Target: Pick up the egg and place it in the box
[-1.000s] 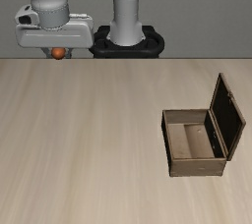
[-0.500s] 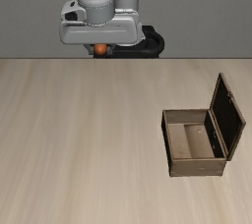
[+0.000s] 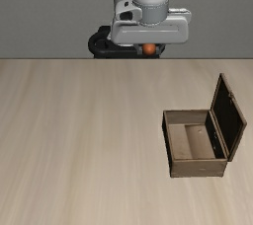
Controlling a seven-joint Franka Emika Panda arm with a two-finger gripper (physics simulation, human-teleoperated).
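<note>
A small orange-brown egg (image 3: 148,48) hangs high above the wooden table (image 3: 79,130), just under the grey hand of my gripper (image 3: 148,49). The fingers close on it from both sides and it rides clear of the surface. A brown wooden box (image 3: 201,142) sits on the table at the exterior view's right, its lid (image 3: 230,116) standing open on the right side and its inside bare. The egg is up and to the left of the box.
The black robot base (image 3: 111,44) stands at the far edge of the table behind the gripper. The pale wood surface stretches wide to the left of and in front of the box.
The gripper has swung with the egg from the exterior view's left to right, from about above the far left edge to the centre-right, staying at the same height.
</note>
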